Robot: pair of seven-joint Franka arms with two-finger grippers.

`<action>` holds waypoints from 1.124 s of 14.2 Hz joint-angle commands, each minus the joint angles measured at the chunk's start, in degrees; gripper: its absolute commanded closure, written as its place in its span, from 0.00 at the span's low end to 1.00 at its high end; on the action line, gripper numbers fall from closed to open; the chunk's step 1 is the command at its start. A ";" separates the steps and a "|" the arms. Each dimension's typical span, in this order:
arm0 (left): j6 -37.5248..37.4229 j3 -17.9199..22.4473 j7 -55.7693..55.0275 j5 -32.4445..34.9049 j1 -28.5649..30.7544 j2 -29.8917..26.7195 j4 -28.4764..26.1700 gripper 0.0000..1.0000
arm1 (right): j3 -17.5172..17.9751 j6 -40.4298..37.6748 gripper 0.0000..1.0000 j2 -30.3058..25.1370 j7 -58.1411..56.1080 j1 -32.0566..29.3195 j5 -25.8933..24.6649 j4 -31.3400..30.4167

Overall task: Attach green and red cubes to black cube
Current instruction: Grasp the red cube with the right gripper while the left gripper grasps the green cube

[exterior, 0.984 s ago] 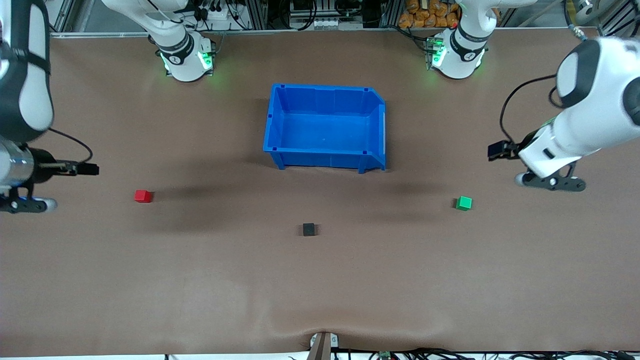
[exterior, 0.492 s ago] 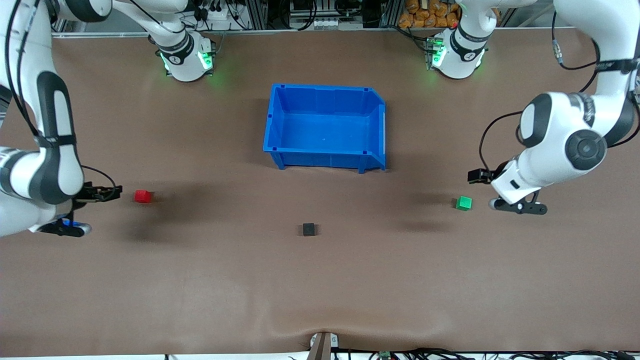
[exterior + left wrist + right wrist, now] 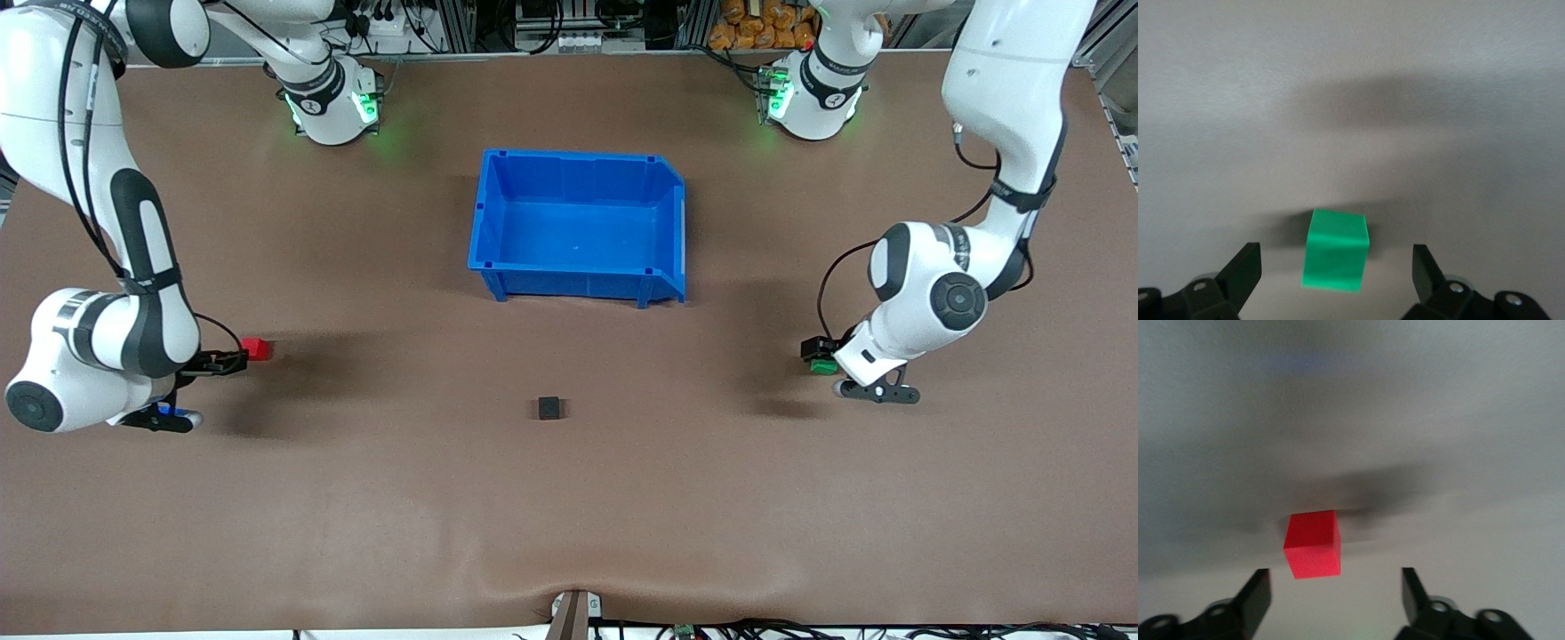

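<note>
Right gripper (image 3: 233,360): low over the bench (image 3: 569,498) at the right arm's end, fingers spread wide with nothing held; the spread leaves room to pass either side of the cube.
Red cube (image 3: 255,348): resting on the bench just ahead of the right gripper's fingertips; the right wrist view shows the red cube (image 3: 1313,544) lined up with the gap but not yet between the fingers (image 3: 1257,595), so this looks like an approach lined up for a pinch.
Black cube (image 3: 549,408): alone on the bench about midway between the two grippers, well apart from both; it likely serves as the fixed piece that the others are brought to.
Blue bin (image 3: 578,227): open and with nothing visible inside, well apart from both grippers, toward the robots' bases from the black cube; it seems to play no part in this step.
Green cube (image 3: 823,364): on the bench, partly hidden under the left gripper; the left wrist view shows the green cube (image 3: 1336,250) centred in the gap, level with the fingertips (image 3: 1245,267) but touching neither.
Left gripper (image 3: 818,354): low over the green cube at the left arm's end, fingers wide apart and empty, placed to close on opposite faces.
</note>
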 commanded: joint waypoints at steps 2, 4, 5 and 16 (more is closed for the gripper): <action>1.73 -0.07 0.19 5.37 0.12 1.88 -0.07 0.00 | 0.06 1.94 0.24 1.14 0.27 0.19 2.99 -1.32; 1.73 -0.07 0.28 6.35 0.12 2.15 0.10 0.00 | 0.06 2.65 0.24 1.49 0.27 0.80 4.92 -1.58; 1.73 -0.07 0.19 6.36 0.03 2.15 0.19 0.00 | 0.06 2.74 0.27 1.76 0.27 0.90 5.02 -1.85; 1.81 -0.06 -7.46 6.36 -1.99 1.62 1.42 1.00 | 1.21 -9.74 1.00 0.44 35.01 6.51 18.32 4.91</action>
